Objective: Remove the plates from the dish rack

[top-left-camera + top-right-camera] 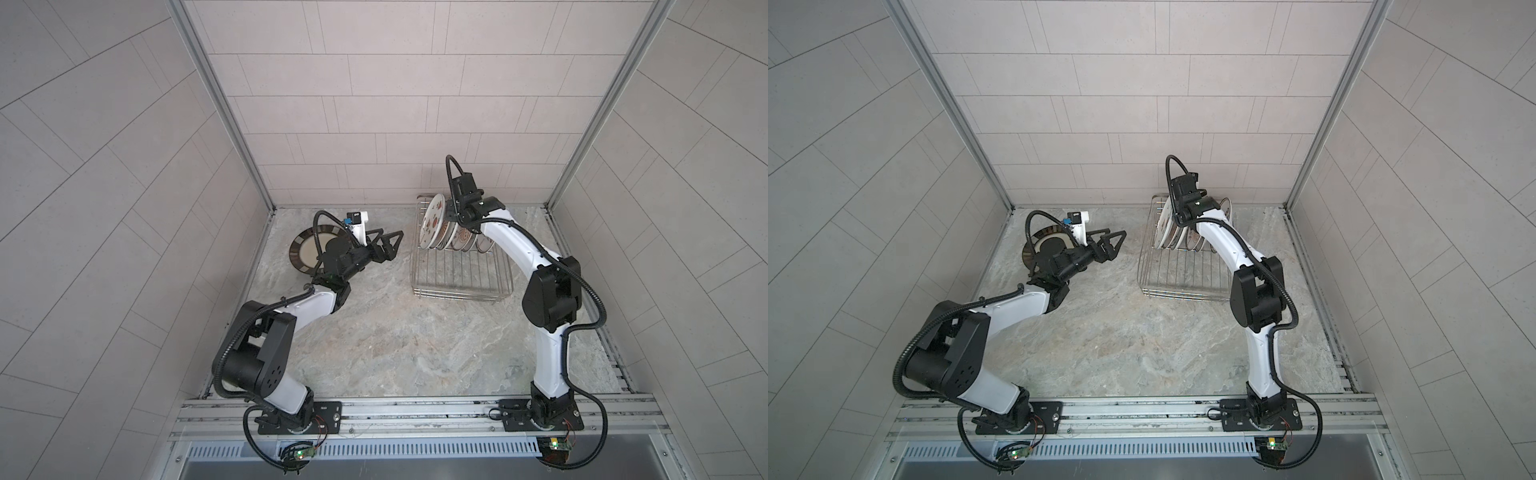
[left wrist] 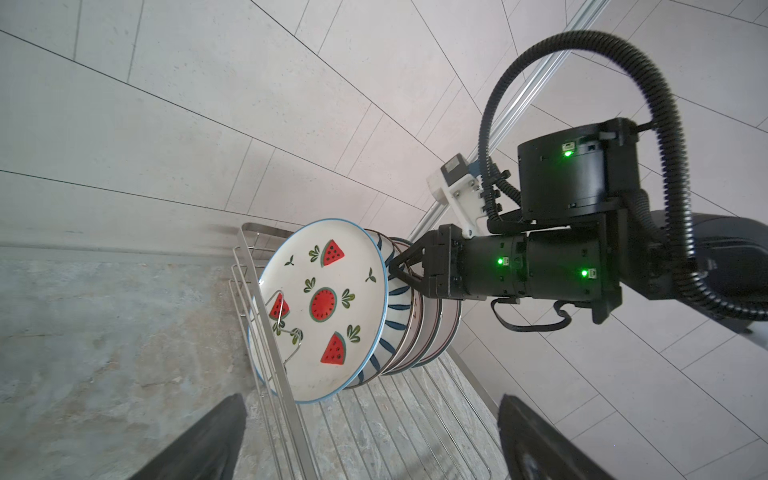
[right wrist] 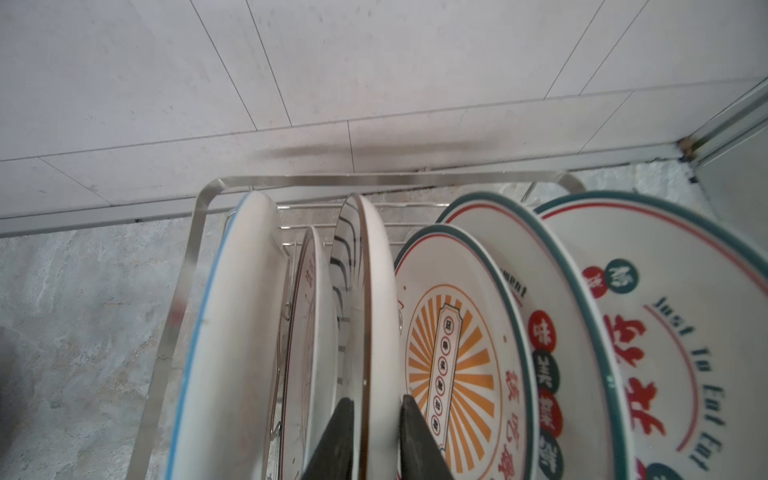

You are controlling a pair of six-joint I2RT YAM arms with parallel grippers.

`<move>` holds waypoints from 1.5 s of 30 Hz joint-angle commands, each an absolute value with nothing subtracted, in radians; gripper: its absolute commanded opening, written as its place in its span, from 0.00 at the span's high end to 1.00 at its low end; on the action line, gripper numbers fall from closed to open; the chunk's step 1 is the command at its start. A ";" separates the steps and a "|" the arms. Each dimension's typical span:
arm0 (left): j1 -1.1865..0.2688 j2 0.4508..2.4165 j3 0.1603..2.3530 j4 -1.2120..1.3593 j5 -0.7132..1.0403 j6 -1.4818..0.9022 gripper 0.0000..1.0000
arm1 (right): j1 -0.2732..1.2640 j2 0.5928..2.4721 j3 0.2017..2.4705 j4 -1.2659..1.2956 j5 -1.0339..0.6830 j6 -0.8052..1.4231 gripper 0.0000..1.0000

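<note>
Dark plate (image 1: 305, 254) lies out, far left; other plates (image 2: 320, 307) stand in the rack (image 1: 461, 279). Left gripper (image 1: 392, 232) gapes empty; right gripper (image 3: 375, 401) straddles striped plate (image 3: 380, 291), grip unclear.

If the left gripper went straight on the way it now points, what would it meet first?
Probably the near side wall of the silver wire dish rack, with the white watermelon-print plate right behind it; height is hard to judge.
</note>
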State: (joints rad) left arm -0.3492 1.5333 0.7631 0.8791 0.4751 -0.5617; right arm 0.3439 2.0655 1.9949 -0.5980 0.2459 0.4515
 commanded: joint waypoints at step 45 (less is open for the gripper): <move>-0.415 1.472 0.682 0.848 0.388 -0.526 0.02 | 0.369 1.974 1.974 -0.661 0.446 0.391 0.65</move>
